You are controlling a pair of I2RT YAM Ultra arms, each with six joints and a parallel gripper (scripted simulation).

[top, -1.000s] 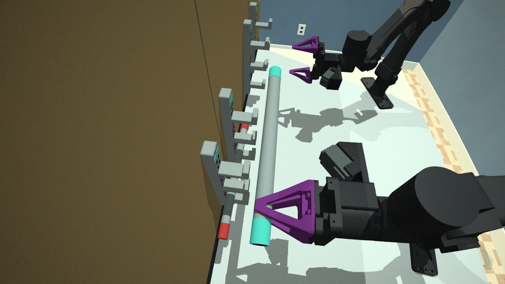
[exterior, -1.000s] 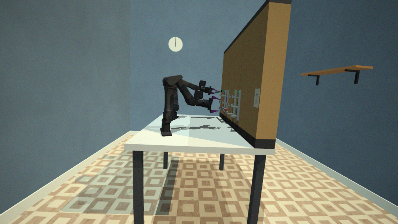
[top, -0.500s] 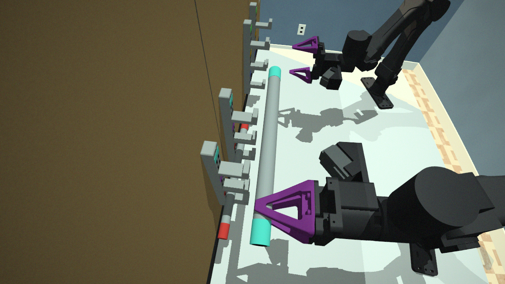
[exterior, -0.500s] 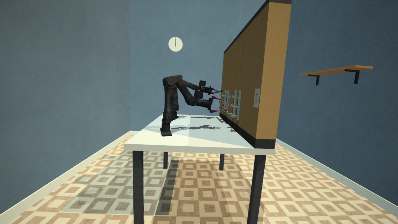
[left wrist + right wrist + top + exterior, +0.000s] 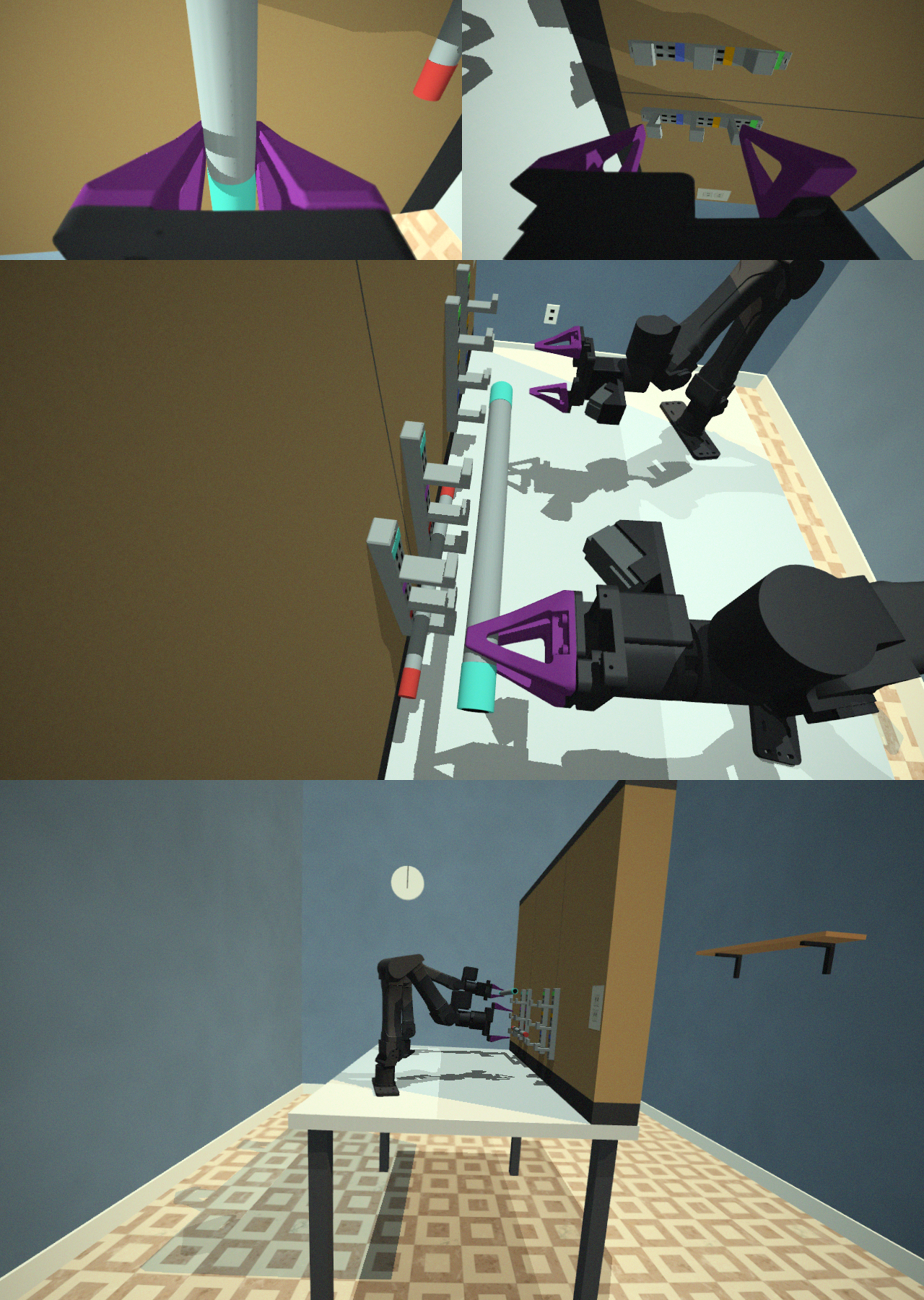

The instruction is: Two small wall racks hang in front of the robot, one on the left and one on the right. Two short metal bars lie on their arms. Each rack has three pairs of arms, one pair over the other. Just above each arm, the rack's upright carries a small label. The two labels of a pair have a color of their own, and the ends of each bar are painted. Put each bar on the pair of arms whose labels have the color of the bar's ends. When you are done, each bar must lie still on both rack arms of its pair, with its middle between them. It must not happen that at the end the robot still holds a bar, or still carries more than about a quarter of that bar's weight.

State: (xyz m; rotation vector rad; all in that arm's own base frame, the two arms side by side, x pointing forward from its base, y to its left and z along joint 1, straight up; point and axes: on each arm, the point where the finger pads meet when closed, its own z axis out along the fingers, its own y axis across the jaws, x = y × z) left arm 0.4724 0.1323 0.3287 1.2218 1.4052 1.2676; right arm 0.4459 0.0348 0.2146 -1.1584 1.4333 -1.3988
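"Where is the bar with turquoise ends [image 5: 494, 499] [image 5: 509, 992] [image 5: 227, 72]?"

"The left gripper [image 5: 481, 641] [image 5: 502, 991] [image 5: 230, 131] is pinching it near 1 end, its 2 fingers standing just a bar's thickness apart. The rest is stretching out past the fingertips, toward the other arm's side."

"And the right gripper [image 5: 532, 368] [image 5: 510, 1023] [image 5: 692, 129]?"

"It's gaping fully, holding nothing. Its fingertips are pointing at the right rack [image 5: 452, 357] [image 5: 555, 1002] [image 5: 689, 54], with open room ahead of them."

"How about room around the left gripper?"

"A gap is separating the held bar from the lipped arm ends of the left rack [image 5: 382, 560] [image 5: 529, 997], ahead of the fingers. The bar with red ends [image 5: 419, 635] [image 5: 520, 1032] [image 5: 434, 79] is lying lower, on that rack's bottom pair."

"What are the views showing differently?"

"The right wrist view is showing the right rack's green, orange and blue labels face-on; the top view is catching them edge-on. The top view is also showing turquoise labels over the left rack's highest pair."
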